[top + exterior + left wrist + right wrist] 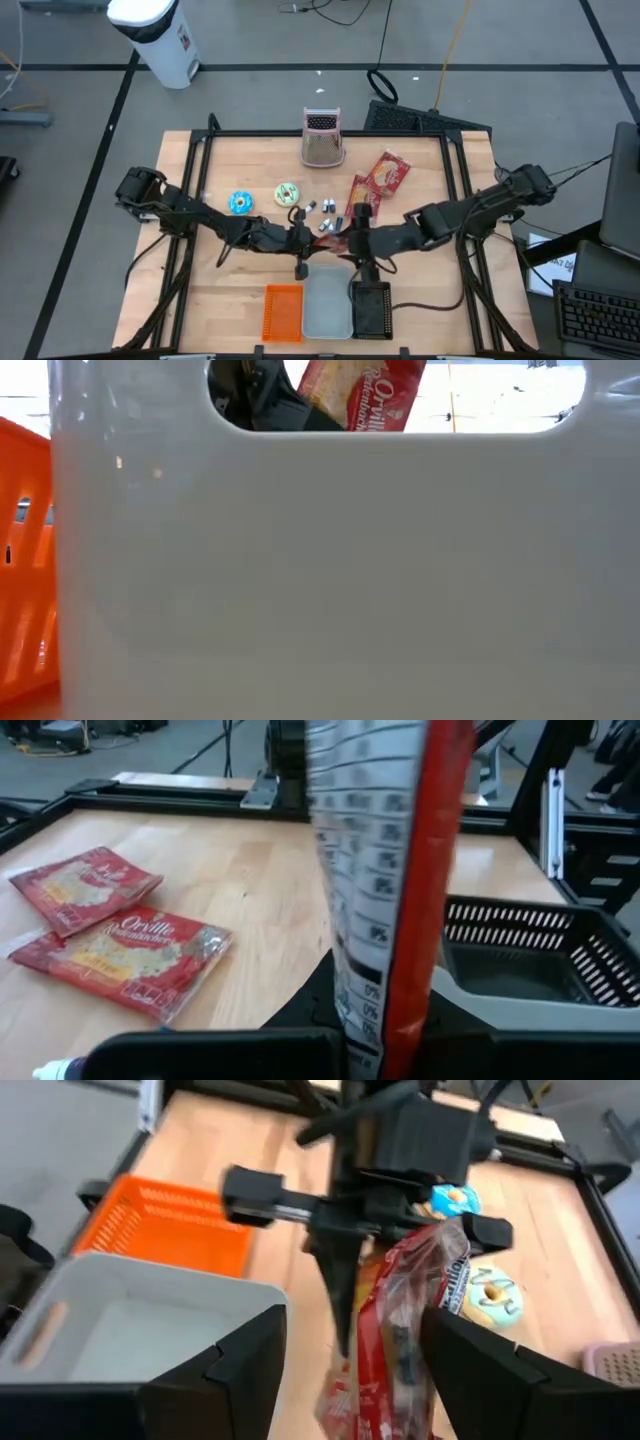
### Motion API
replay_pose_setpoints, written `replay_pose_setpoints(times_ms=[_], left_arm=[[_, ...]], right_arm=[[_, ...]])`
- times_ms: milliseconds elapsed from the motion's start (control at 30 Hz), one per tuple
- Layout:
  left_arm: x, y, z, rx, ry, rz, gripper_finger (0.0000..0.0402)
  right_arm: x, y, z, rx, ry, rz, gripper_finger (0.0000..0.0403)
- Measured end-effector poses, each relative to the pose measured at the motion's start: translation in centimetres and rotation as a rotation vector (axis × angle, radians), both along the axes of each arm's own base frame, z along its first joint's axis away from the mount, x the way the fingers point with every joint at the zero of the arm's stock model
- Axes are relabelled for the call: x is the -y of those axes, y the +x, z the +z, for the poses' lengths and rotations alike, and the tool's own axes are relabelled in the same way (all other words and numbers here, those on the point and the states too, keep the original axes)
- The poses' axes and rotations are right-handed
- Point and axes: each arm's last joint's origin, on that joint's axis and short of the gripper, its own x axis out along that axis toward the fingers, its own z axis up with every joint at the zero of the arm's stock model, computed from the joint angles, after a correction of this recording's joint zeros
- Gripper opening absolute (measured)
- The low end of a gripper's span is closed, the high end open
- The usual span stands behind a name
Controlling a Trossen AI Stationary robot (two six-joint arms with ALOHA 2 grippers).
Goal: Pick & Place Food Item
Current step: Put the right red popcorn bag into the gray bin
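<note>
Clearly the left gripper (345, 1295) has its jaws clenched on the red popcorn packet (400, 1330), holding it upright above the surface just behind the white bin (328, 300), probably for dropping in. Facing it, the right gripper (352, 240) has its jaws released, straddling the packet without pinching it.

left gripper (345, 1295) fingers clamped; right gripper (350, 1350) fingers apparently apart.

grey floor (80, 110), white bin (160, 35), cables (330, 12)
</note>
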Motion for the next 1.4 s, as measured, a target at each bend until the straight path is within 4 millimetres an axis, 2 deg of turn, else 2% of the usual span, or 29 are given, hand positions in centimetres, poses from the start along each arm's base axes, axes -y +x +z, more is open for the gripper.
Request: replay_pose_setpoints(times_ms=[133, 367, 533, 733, 867, 1033, 1267, 1333, 1400], left_arm=[[0.1, -0.1, -0.2, -0.023, 0.013, -0.002, 0.0016], [0.6, -0.3, -0.3, -0.038, 0.048, 0.007, 0.0016], [0.5, -0.3, -0.3, -0.041, 0.055, 0.008, 0.0016], [0.5, -0.2, -0.2, -0.025, 0.049, 0.006, 0.0016], [0.5, -0.2, -0.1, -0.02, 0.047, 0.006, 0.0018], [0.5, -0.2, -0.1, -0.02, 0.044, 0.007, 0.0017], [0.1, -0.1, -0.2, -0.029, 0.026, 0.025, 0.0037], [-0.2, -0.3, -0.1, -0.064, 0.046, 0.059, 0.0051], [-0.8, -1.4, 0.9, -0.123, 0.095, 0.116, 0.007]], right_arm=[[0.9, 0.1, -0.1, -0.027, -0.013, -0.027, 0.0219], [1.7, -1.6, 1.2, -0.004, -0.066, -0.132, 0.0218], [1.4, -1.9, 1.2, -0.025, 0.037, -0.089, 0.0224], [1.7, -0.7, -0.5, -0.105, 0.032, -0.095, 0.0222], [2.0, -0.2, -0.6, -0.091, 0.006, -0.081, 0.0215], [2.0, -0.1, -0.4, -0.075, 0.006, -0.071, 0.0162], [1.7, 0.0, 0.0, -0.061, 0.048, 0.058, 0.0024], [1.7, 0.0, 0.0, -0.058, 0.022, 0.072, 0.001], [1.7, 0.2, 0.1, -0.035, 0.024, 0.071, 0.0009]])
